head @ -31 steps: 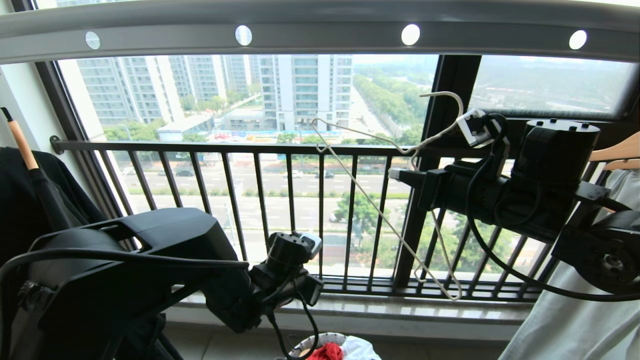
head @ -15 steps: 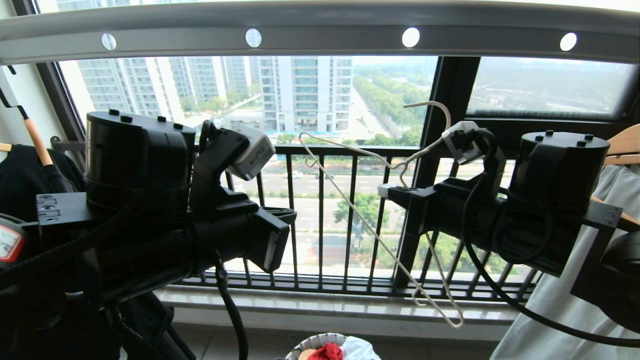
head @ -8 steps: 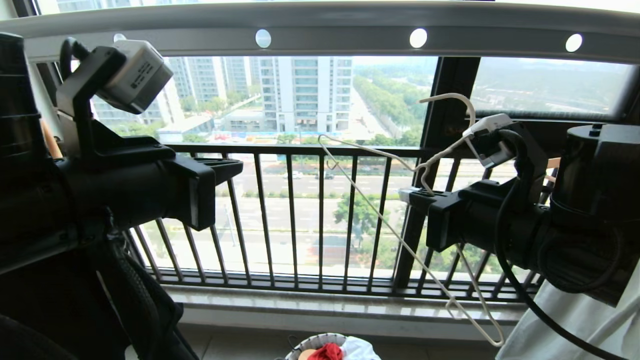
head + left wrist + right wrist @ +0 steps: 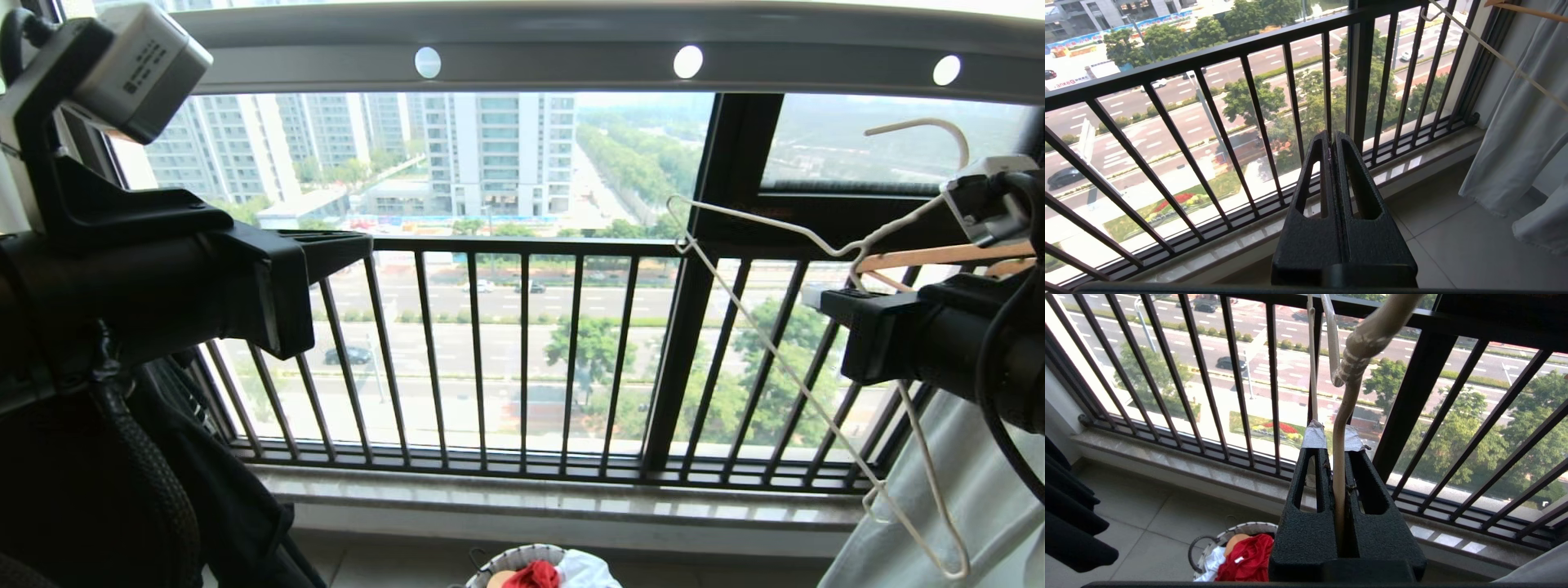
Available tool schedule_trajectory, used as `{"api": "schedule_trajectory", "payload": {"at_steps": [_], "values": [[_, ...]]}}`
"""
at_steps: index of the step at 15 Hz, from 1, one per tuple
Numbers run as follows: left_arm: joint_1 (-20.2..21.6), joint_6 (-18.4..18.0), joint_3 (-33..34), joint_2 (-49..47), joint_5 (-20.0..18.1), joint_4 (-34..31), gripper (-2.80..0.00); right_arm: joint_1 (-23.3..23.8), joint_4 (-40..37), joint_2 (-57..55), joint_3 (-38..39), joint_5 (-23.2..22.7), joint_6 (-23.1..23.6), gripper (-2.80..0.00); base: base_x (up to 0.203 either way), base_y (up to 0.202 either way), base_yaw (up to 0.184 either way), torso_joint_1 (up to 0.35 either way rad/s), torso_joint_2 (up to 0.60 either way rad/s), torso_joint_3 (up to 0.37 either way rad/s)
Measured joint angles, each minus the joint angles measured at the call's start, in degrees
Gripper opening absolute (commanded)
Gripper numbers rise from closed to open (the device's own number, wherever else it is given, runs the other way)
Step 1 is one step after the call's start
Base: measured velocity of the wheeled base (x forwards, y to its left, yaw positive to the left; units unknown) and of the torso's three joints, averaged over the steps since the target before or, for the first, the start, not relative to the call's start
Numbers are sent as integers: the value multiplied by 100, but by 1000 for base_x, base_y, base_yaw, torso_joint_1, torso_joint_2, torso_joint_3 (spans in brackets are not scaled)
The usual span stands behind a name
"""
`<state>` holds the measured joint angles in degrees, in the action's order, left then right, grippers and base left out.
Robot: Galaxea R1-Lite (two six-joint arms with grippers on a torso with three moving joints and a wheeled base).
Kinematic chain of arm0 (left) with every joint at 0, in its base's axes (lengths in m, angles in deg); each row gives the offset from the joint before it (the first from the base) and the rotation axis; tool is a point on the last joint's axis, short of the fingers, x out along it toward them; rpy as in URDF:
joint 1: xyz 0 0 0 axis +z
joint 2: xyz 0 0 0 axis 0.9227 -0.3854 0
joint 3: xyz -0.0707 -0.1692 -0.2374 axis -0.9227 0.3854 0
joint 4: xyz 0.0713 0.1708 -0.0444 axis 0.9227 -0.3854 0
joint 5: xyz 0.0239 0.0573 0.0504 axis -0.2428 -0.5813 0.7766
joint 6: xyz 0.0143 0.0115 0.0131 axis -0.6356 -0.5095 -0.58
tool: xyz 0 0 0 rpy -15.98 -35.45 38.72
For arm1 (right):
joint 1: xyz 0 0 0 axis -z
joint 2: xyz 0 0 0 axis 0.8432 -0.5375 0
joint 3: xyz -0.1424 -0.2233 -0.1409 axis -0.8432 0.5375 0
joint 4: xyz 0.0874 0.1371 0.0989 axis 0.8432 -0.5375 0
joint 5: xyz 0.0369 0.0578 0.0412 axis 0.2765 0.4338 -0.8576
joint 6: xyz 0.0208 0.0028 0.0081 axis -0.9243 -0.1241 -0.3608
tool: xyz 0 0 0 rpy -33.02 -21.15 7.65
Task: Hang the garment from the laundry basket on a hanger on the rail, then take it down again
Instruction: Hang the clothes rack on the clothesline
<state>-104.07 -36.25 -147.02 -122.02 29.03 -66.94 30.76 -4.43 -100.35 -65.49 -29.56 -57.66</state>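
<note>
The cream-white wire hanger [image 4: 759, 318] hangs tilted in front of the window, well below the grey holed rail [image 4: 571, 49]. My right gripper [image 4: 816, 296] is shut on its neck just under the twist, and the curved hook rises above the wrist. The right wrist view shows the hanger [image 4: 1349, 375] pinched between the taped fingertips of the right gripper [image 4: 1333, 443]. My left gripper [image 4: 363, 242] is held out level at the left, shut and empty; in its own view the left gripper [image 4: 1331, 136] has both fingers pressed together. The red garment [image 4: 1247, 559] lies in the laundry basket [image 4: 1208, 547] on the floor below.
The dark barred window railing [image 4: 522, 351] runs across ahead. Black clothing [image 4: 1069, 522] hangs at the left. A wooden hanger [image 4: 939, 257] and pale cloth [image 4: 963, 490] hang at the right. White clothes [image 4: 588, 567] share the basket.
My right arm has carried the hanger to the right and a little higher. My left arm has risen and drawn back towards the left, still shut.
</note>
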Motion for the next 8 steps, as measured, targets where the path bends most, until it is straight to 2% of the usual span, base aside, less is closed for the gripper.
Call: {"api": "schedule_trajectory", "payload": {"at_steps": [2, 5, 7, 8], "values": [[1, 0, 10, -9, 4, 31, -280, 34, -33, 131, 2, -51, 24, -280, 0, 0, 0, 0, 0, 0], [6, -9, -4, -69, 32, 52, -280, -444, -37, 123, -55, -55, 72, -280, 0, 0, 0, 0, 0, 0], [18, -3, -15, -79, 38, 65, -280, -904, -37, -33, -269, 241, 78, -280, 0, 0, 0, 0, 0, 0], [41, -9, -17, -74, 38, 62, -280, -1039, -28, -158, -432, 575, 78, -280, 0, 0, 0, 0, 0, 0]]}}
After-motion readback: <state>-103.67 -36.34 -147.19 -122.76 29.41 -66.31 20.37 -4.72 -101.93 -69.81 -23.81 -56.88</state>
